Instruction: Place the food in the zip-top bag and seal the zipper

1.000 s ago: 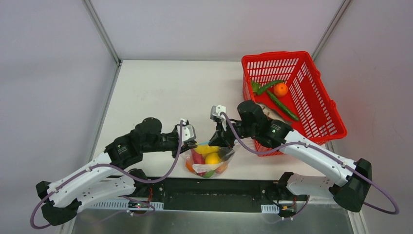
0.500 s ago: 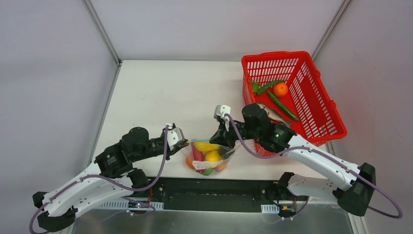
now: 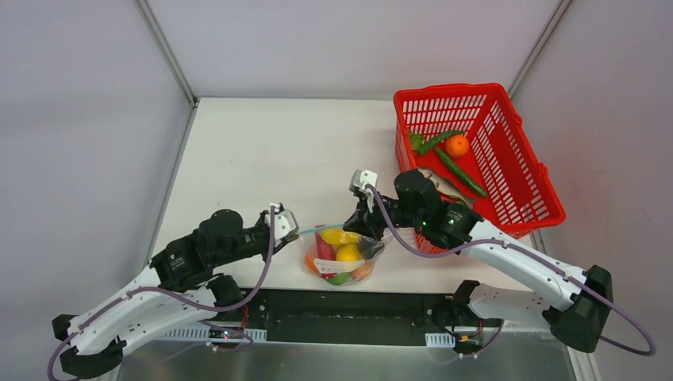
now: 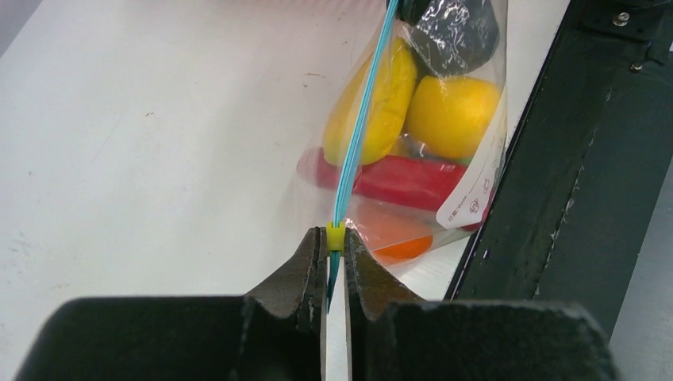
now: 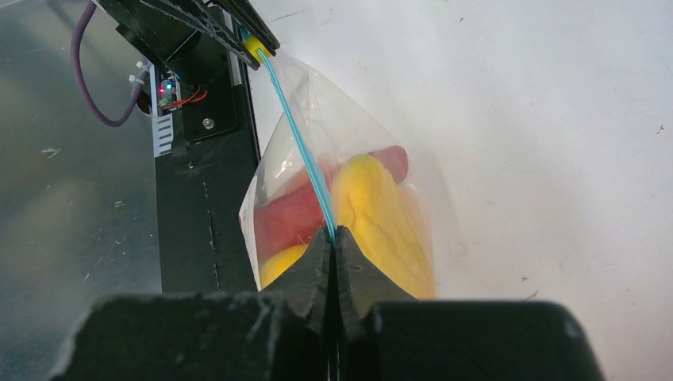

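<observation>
The zip-top bag point(image 3: 341, 255) hangs between my two grippers near the table's front edge, with the food inside: yellow pieces point(image 4: 452, 115), a red piece point(image 4: 405, 178), an orange one point(image 4: 401, 246) and a dark one point(image 4: 456, 36). The teal zipper point(image 4: 361, 127) is stretched taut and straight. My left gripper point(image 4: 335, 238) is shut on the zipper's left end, right at the yellow slider point(image 4: 336, 236). My right gripper point(image 5: 334, 234) is shut on the zipper's right end point(image 5: 301, 151). From above, the left gripper point(image 3: 295, 230) and right gripper point(image 3: 355, 230) flank the bag.
A red mesh basket point(image 3: 520, 159) stands at the back right, tilted, holding green pieces point(image 3: 456, 167) and an orange ball point(image 3: 457, 146). The black base rail point(image 3: 349, 313) runs just below the bag at the table's near edge.
My left gripper has slid left along the zipper, away from the right gripper, with the slider. The zipper now shows as a taut line. The right gripper has barely moved.
</observation>
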You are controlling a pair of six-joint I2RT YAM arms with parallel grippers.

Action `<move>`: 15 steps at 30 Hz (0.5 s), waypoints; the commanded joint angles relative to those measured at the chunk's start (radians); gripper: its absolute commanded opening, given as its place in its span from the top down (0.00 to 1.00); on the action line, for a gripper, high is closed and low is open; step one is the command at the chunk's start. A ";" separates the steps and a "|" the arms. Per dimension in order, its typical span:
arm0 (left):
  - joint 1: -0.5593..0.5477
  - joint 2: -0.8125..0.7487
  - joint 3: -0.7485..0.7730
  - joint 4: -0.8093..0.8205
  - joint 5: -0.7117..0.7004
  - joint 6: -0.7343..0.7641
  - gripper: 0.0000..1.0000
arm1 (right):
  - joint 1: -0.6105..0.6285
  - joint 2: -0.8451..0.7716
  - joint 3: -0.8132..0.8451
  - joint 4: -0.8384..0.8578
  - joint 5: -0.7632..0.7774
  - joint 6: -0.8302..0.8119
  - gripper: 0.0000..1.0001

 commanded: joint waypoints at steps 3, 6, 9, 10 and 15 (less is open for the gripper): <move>0.008 -0.048 0.032 -0.134 -0.114 0.032 1.00 | -0.009 -0.038 0.004 0.015 0.023 0.006 1.00; 0.008 -0.061 0.033 -0.145 -0.133 0.036 1.00 | -0.009 -0.036 0.004 0.015 0.016 0.006 1.00; 0.007 -0.063 0.027 -0.108 -0.134 0.022 1.00 | -0.010 -0.032 0.003 0.021 0.005 0.009 1.00; 0.006 -0.058 0.025 -0.096 -0.125 0.018 1.00 | -0.010 -0.030 0.004 0.026 0.003 0.011 1.00; 0.007 -0.024 0.038 -0.051 -0.151 -0.030 0.52 | -0.009 -0.029 0.008 0.040 -0.008 0.025 1.00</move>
